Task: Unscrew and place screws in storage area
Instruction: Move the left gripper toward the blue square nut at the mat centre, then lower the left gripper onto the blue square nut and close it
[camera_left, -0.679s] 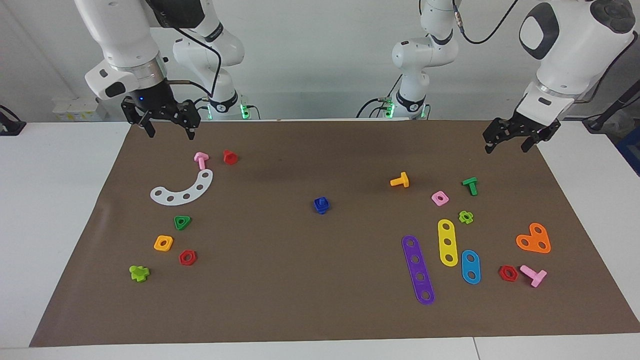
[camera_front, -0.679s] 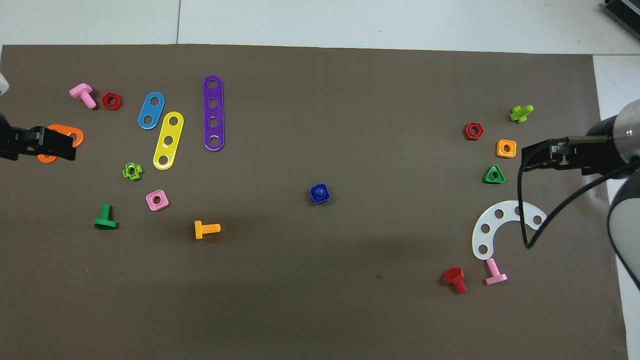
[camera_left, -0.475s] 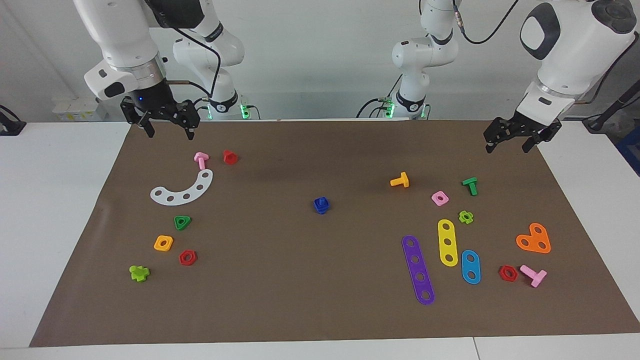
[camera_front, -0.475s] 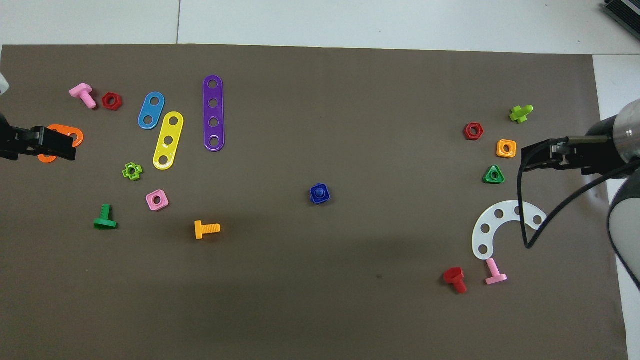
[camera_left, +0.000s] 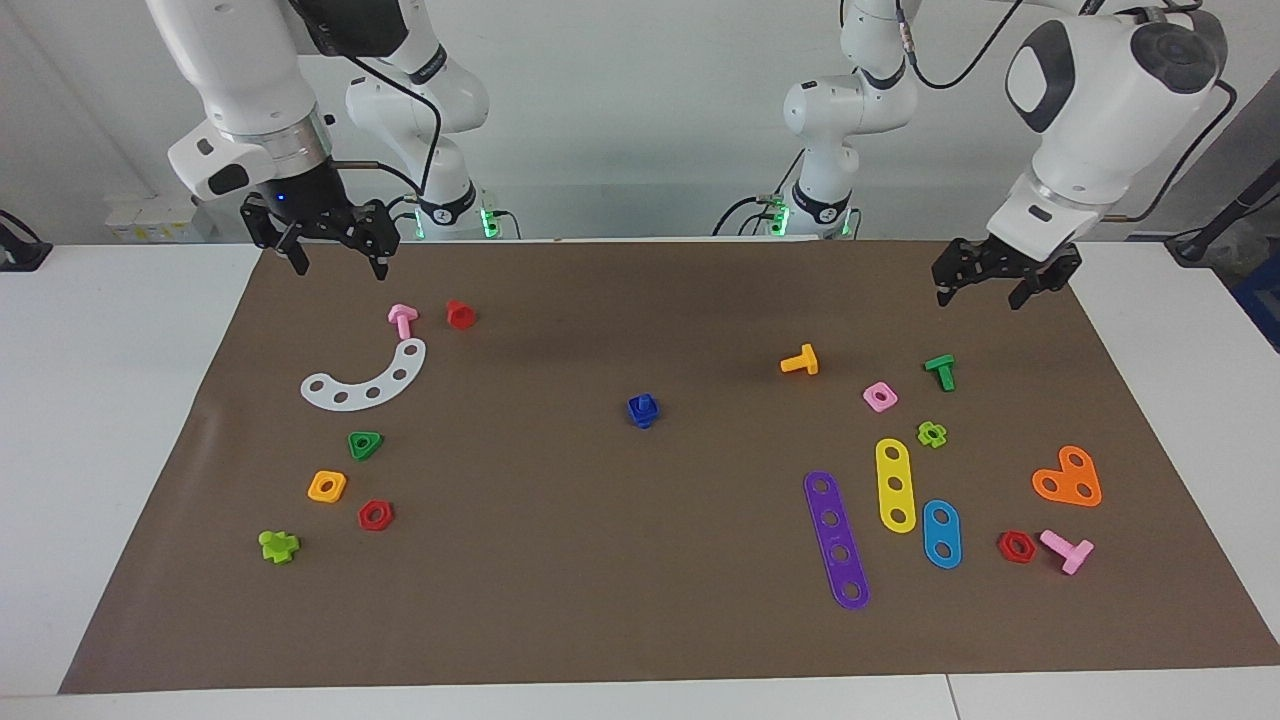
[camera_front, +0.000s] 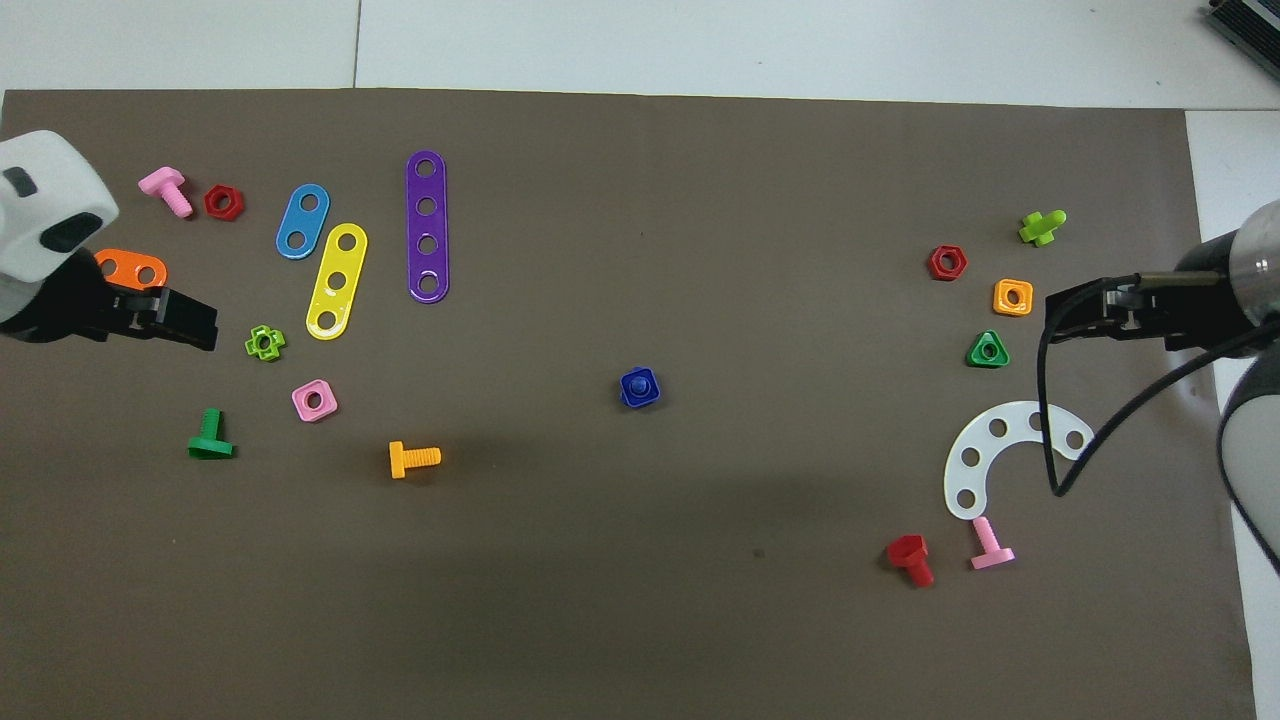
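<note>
Since the earlier frame only the left hand (camera_left: 980, 284) has shifted, sliding along the mat toward the middle; it now hangs high over the left arm's end of the mat, near the lime nut, fingers spread with nothing in them. Right hand (camera_left: 327, 247) hasn't budged, parked up over the right arm's end of the mat near the orange nut, also spread wide and empty.

Blue bolt (camera_left: 643, 410) sits alone in the middle of the brown mat (camera_left: 620, 600), seated in its blue square nut, with loads of bare mat on every side, so plenty of room around it.

Storage patch is at the right arm's end: white curved strip (camera_left: 365, 380), with a green triangle nut (camera_left: 364, 445), orange square nut (camera_left: 327, 486), red hex nut (camera_left: 375, 515) and a lime bolt (camera_left: 278, 546) farther from the robots. Open mat runs between that cluster and the blue bolt.

At the left arm's end are the purple strip (camera_left: 836, 540), yellow strip (camera_left: 895, 485) and blue strip (camera_left: 941, 534), and an orange bolt (camera_left: 800, 361) lies nearer the middle. White surface (camera_left: 110, 400) borders the mat.
</note>
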